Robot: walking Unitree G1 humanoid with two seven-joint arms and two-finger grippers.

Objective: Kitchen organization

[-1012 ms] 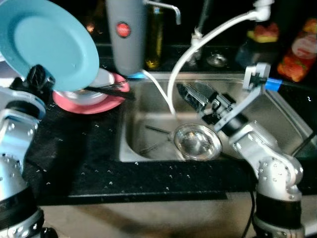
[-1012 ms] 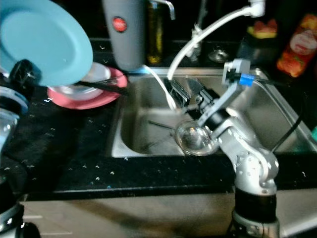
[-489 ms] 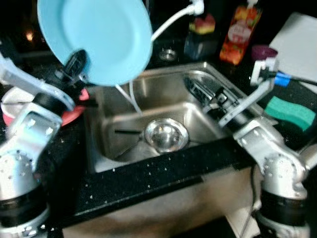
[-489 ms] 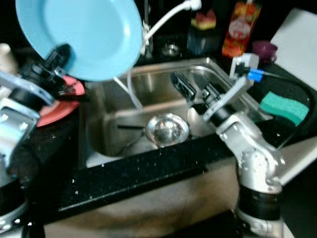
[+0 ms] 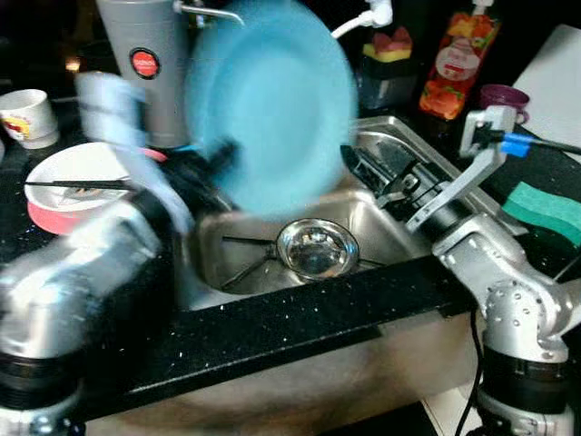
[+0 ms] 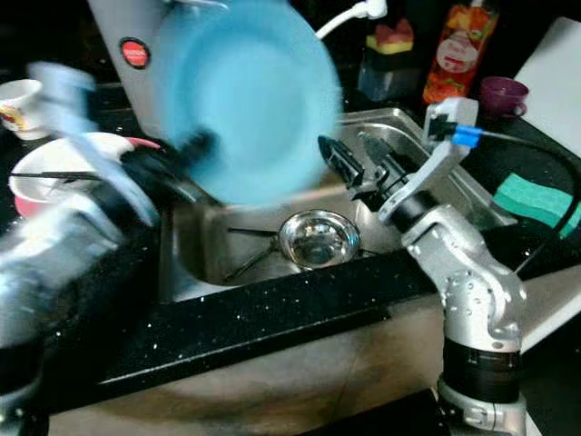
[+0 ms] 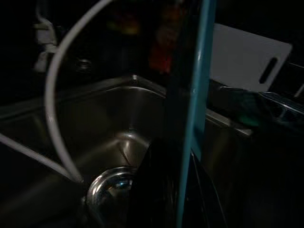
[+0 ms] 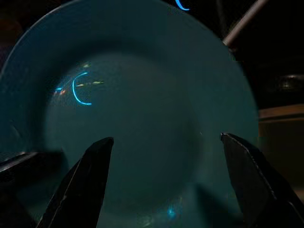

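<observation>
Blue plate (image 5: 270,104) held on edge above sink (image 5: 399,145), nearly upright, face toward right side; blurred. Left gripper (image 5: 215,162) clamped on plate's lower rim, fingers (image 7: 156,190) either side of rim. Right gripper (image 6: 356,162) over sink's right part, jaws wide apart, holding nothing, fingers (image 8: 90,175) aimed at plate face, not touching. Metal bowl (image 5: 317,248) in sink bottom below plate. White bowl (image 5: 77,177) with chopsticks (image 5: 77,185) on counter left. Green sponge (image 5: 547,209) on counter right.
</observation>
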